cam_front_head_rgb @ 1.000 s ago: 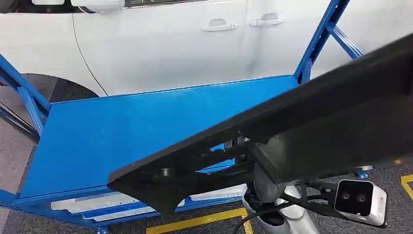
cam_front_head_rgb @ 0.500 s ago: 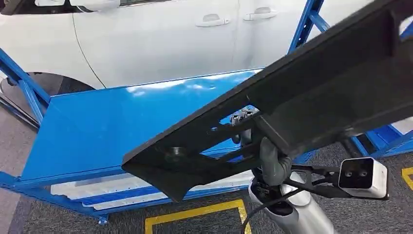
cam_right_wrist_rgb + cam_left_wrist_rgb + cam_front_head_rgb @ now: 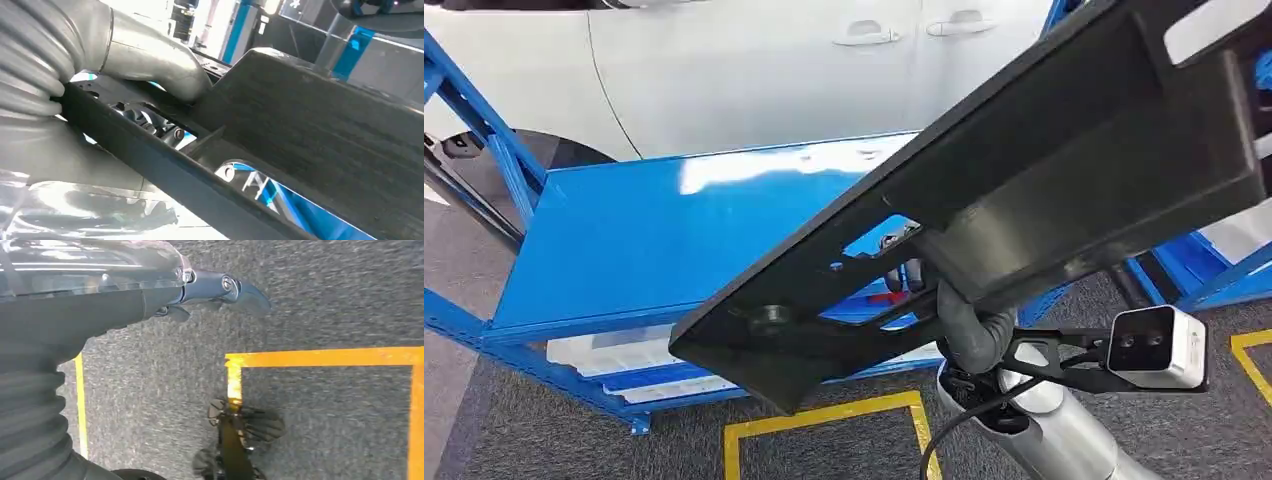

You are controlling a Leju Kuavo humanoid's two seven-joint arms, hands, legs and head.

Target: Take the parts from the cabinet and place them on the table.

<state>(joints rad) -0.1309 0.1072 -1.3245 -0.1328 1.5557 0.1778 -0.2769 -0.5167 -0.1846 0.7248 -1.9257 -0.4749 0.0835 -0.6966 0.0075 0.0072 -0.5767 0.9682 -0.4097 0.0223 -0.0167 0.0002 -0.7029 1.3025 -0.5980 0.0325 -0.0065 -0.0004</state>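
Right hand (image 3: 944, 300) grips one black part (image 3: 984, 200) from beneath, held tilted above the blue table (image 3: 654, 240)'s front edge. Left hand (image 3: 220, 287) hangs over the floor, holding nothing; fingers look stretched out but I can't tell for sure. Advice: level the part, push it further over the table, lower flat before letting go. One part, one table.

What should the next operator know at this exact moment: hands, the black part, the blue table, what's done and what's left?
Right hand: grips the long black part from beneath, holding it tilted in the air above the blue table.
Left hand: hangs over grey carpet with yellow floor tape, holding nothing.
Done: part is gripped and still being carried.
Left: lower it onto the tabletop and release.
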